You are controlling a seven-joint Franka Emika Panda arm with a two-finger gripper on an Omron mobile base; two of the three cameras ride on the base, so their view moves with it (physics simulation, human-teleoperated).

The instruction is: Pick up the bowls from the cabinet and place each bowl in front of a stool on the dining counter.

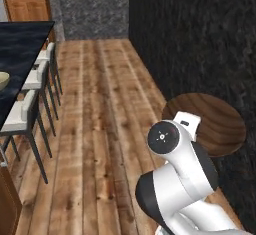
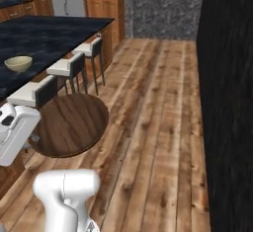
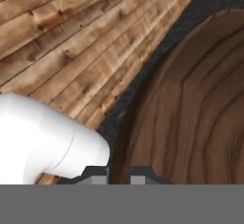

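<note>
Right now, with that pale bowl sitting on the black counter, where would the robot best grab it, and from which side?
Probably the rim, from above. The pale bowl stands upright and open on the dining counter and looks too wide to span, so one jaw inside and one outside the wall suits it. The jaws seem to pinch the brown bowl that way.

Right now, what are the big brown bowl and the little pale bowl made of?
The brown bowl looks like wood: dark curving grain rings, dull finish. The pale bowl on the dining counter looks like glazed ceramic, smooth and beige, though it is too small to be sure.
</note>
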